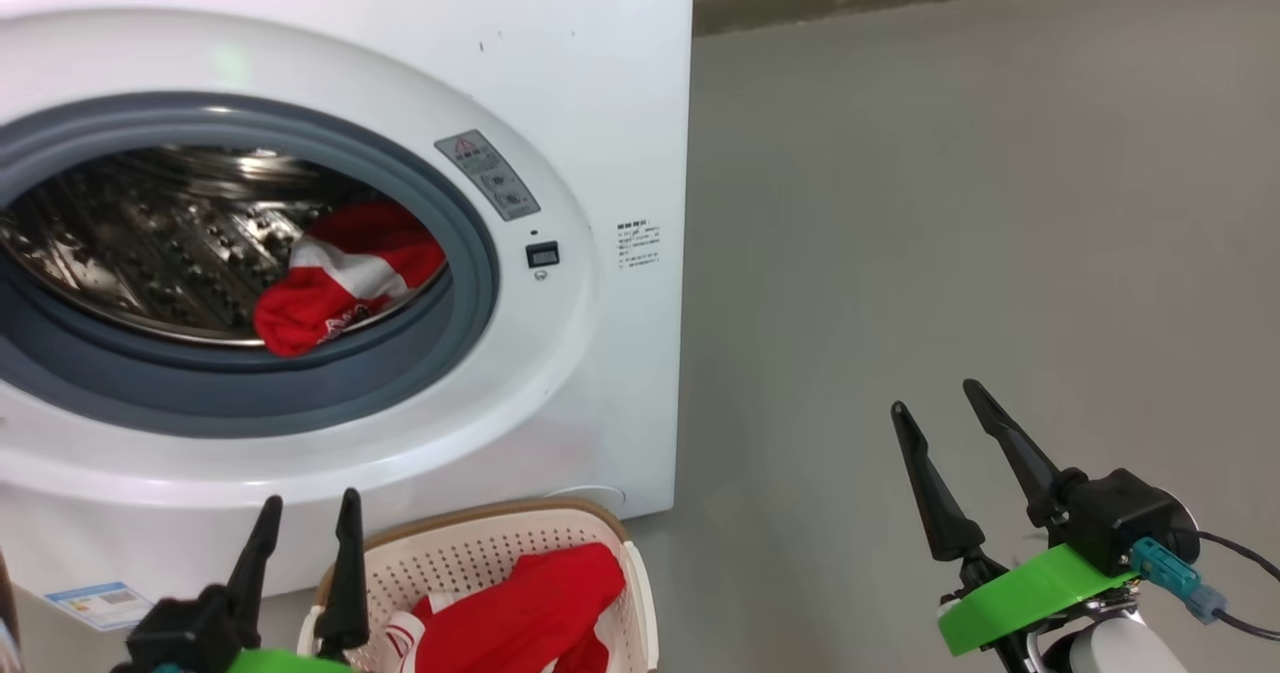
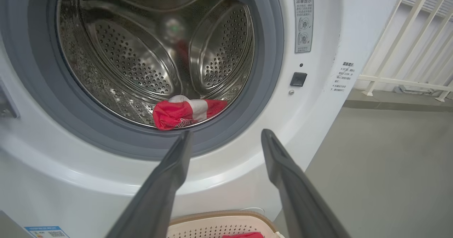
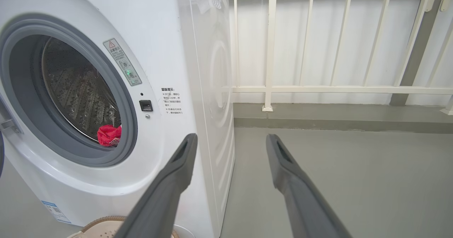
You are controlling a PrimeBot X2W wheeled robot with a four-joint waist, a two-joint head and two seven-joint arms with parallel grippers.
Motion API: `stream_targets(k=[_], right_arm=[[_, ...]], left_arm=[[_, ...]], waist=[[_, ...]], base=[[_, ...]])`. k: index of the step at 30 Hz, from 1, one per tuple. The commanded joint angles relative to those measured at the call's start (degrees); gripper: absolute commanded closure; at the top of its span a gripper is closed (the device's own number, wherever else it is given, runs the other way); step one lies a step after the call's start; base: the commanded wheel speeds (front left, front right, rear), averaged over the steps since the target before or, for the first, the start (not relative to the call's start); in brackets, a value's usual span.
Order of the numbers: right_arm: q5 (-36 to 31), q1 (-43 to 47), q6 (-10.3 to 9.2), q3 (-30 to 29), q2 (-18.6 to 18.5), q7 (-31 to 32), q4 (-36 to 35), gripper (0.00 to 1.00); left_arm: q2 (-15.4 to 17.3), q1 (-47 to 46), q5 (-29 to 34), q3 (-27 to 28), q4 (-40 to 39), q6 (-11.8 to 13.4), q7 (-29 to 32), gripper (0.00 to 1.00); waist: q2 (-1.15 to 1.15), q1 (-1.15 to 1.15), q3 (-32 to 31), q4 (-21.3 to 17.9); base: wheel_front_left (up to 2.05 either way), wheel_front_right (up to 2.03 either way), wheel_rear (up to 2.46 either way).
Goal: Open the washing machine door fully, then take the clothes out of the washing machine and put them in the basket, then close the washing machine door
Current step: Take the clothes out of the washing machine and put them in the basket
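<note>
A bright red garment with a white panel (image 1: 340, 283) lies bunched at the front lip of the perforated steel drum (image 1: 150, 233), toward the right of the opening. It is inside a big white front-loading washing machine (image 1: 600, 103) whose round mouth stands uncovered. A wide grey rubber ring (image 1: 300, 393) circles the drum, and the cloth's lower edge reaches the drum's lip just above it. To the right of the ring sit a grey warning sticker (image 1: 487, 175) and a small black square latch socket (image 1: 542, 254).

On the floor just in front of the machine stands a small cream-white perforated plastic basket with a brown rim (image 1: 480, 518). A second red garment (image 1: 540, 608) lies crumpled inside it, with a bit of white showing at its left.

The robot's left gripper (image 1: 311, 501) hovers by the basket's left side, its two long dark fingers apart and holding nothing. In the left wrist view they point toward the lower edge of the drum's mouth, just below the red garment. The right gripper (image 1: 934, 397), wearing a green band (image 1: 1020, 593), hangs well to the right over the grey floor (image 1: 950, 203), fingers likewise spread and empty, apart from machine and basket.

Beyond the machine's right flank runs a white metal railing (image 3: 270, 54). A blue-edged paper label (image 1: 95, 603) is stuck near the machine's lower left corner.
</note>
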Motion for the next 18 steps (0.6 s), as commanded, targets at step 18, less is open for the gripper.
stream_targets(k=[18], right_arm=[[-1.4,3.6,0.28,-0.1,-0.6,-0.4,-2.9,0.00]], left_arm=[[0.1,7.2,2.9,3.1,-10.2,0.9,-0.7,0.00]], waist=[[0.00,0.00,-3.8,-0.2]], base=[[0.00,0.00,0.00]])
